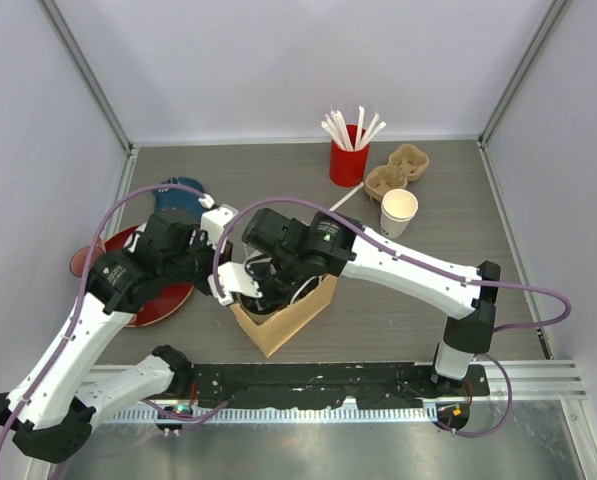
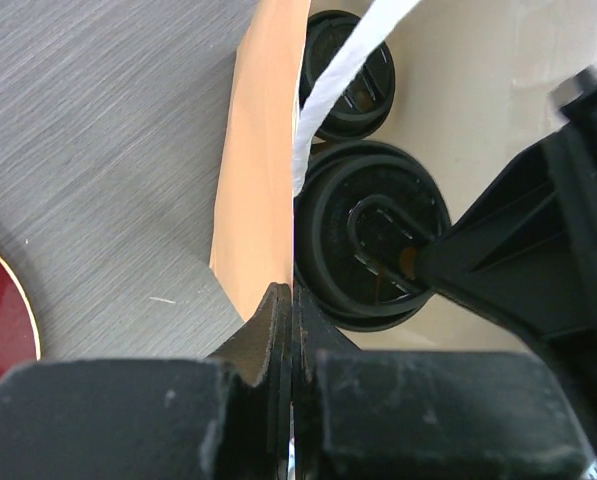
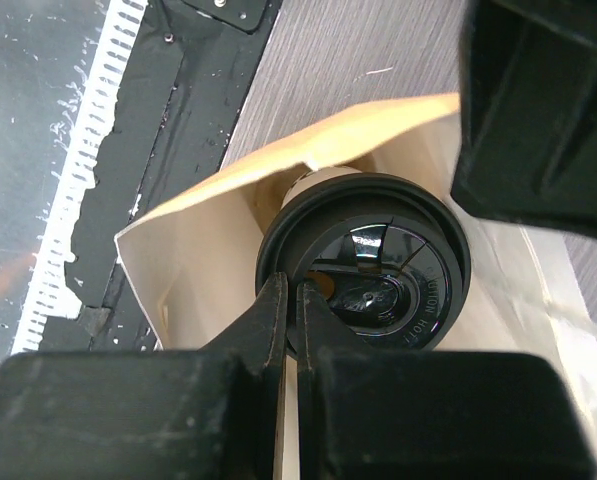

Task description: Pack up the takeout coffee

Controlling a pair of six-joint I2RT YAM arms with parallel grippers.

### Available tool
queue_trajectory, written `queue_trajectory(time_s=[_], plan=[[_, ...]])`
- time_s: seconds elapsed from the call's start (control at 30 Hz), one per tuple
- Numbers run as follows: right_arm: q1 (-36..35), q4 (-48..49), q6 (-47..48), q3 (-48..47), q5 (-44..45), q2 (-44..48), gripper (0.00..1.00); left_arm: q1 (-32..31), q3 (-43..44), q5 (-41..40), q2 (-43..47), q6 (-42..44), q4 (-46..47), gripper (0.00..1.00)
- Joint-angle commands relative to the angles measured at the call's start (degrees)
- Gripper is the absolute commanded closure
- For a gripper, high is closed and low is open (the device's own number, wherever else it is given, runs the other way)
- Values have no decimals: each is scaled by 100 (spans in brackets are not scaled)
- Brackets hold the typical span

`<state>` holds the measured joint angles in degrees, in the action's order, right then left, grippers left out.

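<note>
Takeout coffee (image 2: 370,240), round black lids, in paper bag (image 2: 256,160).

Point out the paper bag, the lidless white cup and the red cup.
paper bag (image 1: 294,318), top view, side wall
lidless white cup (image 1: 396,224), top view, side wall
red cup (image 1: 346,168), top view, side wall
</note>
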<state>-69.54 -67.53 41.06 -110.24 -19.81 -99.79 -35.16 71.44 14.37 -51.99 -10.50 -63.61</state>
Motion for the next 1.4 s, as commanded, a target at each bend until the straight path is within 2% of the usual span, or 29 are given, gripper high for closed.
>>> queue_trajectory(time_s=[0.0,0.33,0.53,0.7,0.77,0.97,1.1,1.37], plan=[[-34,442,174,212,-181,-111,99,18,-60,215,-13,-145,666,100],[-42,1241,218,1320,-101,144,99,18,-350,426,127,-251,736,100],[45,1330,192,1698,-348,117,99,132,-333,496,127,-189,815,100],[186,1338,96,2111,-347,495,99,246,-262,549,145,127,789,100],[212,1269,-70,1989,-470,531,99,246,-271,549,171,241,824,100],[230,601,-502,663,-1446,39,99,246,-227,593,84,716,921,100],[230,766,-275,791,-771,3,99,246,-192,742,-13,594,930,100],[221,1110,-19,1389,-173,-102,99,246,-236,672,4,348,982,100]])
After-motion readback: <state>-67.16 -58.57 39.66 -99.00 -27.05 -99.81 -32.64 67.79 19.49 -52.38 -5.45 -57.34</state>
